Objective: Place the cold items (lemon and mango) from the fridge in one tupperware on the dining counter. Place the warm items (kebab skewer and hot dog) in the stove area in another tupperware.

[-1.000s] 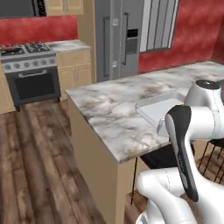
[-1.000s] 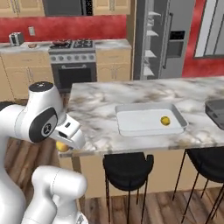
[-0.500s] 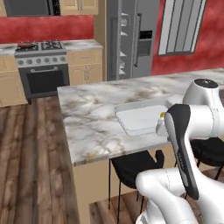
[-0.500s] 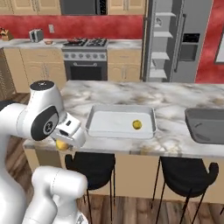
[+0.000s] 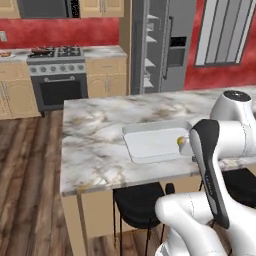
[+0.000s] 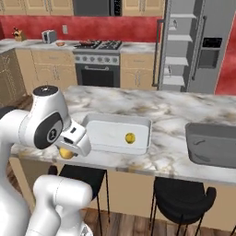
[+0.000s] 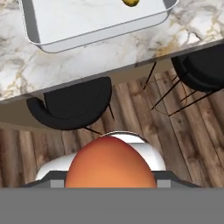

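1. Left base view: one white tub [image 5: 152, 144] sat on the marble counter [image 5: 95, 150], with one small yellow lemon [image 5: 180, 141] at its right end, close beside the arm. Two dark stools [image 5: 137, 205] stood beneath. Risk, as I judged it: the arm's own bulk hid part of the tub, so a drop aimed from this side could have missed.

2. Right base view: one gripper [image 6: 67, 152] was clamped on one orange mango [image 6: 66, 153], held off the counter's front edge, left of the tub. One lemon lay inside the tub. One grey tub, one stove, one fridge. If the grip had slackened there, the mango would likely have fallen to the floor.

3. Hand view: one mango sat between the fingers, over wooden floor and two stools, the tub well ahead. Being round and smooth, it might have rolled out.
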Robot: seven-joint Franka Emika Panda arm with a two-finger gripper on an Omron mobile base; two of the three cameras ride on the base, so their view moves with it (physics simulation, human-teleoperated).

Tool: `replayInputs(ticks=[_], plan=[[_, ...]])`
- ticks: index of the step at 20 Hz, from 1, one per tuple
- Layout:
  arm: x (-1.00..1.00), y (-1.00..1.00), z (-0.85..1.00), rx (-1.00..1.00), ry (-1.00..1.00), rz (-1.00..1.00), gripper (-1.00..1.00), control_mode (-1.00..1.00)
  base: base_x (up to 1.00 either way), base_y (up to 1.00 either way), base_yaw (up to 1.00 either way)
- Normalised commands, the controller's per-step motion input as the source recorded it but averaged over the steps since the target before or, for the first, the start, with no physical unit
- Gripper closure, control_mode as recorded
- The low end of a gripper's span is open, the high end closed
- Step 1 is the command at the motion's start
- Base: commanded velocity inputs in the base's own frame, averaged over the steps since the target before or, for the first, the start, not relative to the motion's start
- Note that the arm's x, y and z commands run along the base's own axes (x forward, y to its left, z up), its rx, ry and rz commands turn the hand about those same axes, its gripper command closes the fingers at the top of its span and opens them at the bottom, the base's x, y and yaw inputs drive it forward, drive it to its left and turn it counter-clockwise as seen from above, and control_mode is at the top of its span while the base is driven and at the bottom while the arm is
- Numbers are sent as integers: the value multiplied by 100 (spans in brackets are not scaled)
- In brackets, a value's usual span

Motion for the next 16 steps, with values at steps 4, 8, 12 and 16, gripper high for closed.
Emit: replayInputs(ticks=[4,8,12,16], plan=[[0,0,0,0,0,0,100,100,48,-3,55],[0,0,0,0,0,0,100,100,7,0,5],[0,0,0,0,0,0,100,100,0,0,0],[15,0,0,0,0,3,100,-100,3,0,0]])
